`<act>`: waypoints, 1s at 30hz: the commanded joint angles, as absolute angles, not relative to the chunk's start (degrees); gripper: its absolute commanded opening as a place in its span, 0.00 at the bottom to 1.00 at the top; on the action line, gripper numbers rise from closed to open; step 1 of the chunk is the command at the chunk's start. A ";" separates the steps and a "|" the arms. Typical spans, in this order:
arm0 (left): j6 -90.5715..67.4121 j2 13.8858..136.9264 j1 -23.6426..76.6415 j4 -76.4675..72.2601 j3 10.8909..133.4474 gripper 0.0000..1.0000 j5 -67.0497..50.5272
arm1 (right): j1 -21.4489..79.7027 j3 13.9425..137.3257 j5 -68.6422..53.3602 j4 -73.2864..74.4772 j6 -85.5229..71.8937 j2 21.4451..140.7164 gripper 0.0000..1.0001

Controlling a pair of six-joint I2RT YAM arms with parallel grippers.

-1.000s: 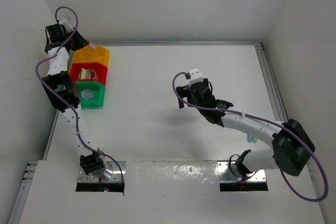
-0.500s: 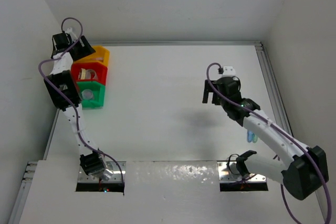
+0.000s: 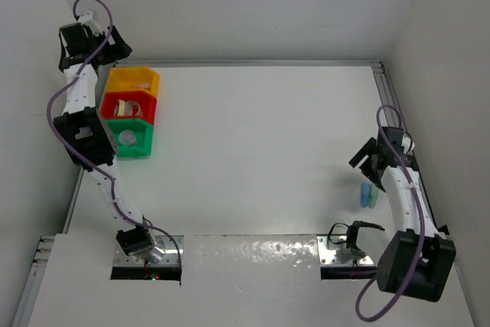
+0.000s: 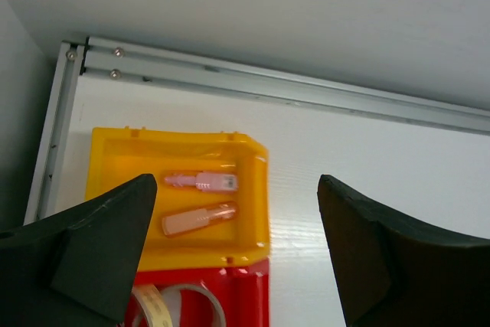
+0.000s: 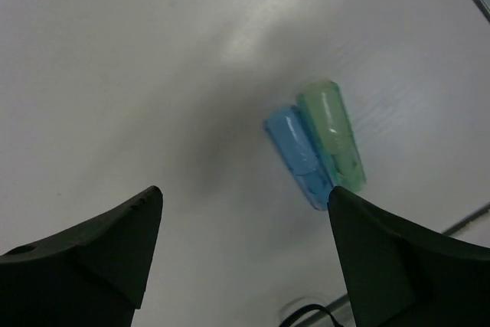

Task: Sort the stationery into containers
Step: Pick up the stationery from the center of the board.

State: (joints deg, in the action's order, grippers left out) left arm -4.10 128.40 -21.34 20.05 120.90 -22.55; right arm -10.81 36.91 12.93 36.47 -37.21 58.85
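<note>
Left fingers (image 4: 92,250) spread wide, empty, over yellow bin (image 4: 259,197) holding two pink sticks (image 4: 200,181), tape rolls (image 4: 151,305) in red bin (image 4: 249,296); right fingers (image 5: 92,254) spread, empty, above blue stick (image 5: 298,155) and green stick (image 5: 331,132), side by side on counter (image 5: 115,51).

Smooth, glossy plastic: yellow bin (image 4: 256,197), red bin (image 4: 256,296). Translucent, shiny plastic: blue stick (image 5: 300,157), green stick (image 5: 331,135), pink stick (image 4: 203,181), peach-pink stick (image 4: 197,220). Matt white, faintly grained: table (image 5: 115,74). Brushed bare metal: edge rail (image 4: 268,89).
</note>
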 commanded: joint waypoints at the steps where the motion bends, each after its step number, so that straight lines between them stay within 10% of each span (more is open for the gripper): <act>1: -1.95 119.19 -20.74 22.05 118.40 0.84 -26.97 | -15.64 36.74 12.73 40.69 -40.35 60.19 0.87; 22: 2.81 113.20 -22.24 30.23 111.09 0.83 -36.30 | -18.28 34.10 15.03 33.31 -32.61 80.59 0.60; 30: 3.25 111.10 -22.94 31.46 112.15 0.83 -37.00 | -13.99 34.10 15.11 31.47 -31.47 82.71 0.11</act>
State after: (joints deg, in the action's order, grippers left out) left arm 2.59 113.75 -22.06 31.66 109.54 -35.81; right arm -16.36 34.70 14.87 34.35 -32.25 81.17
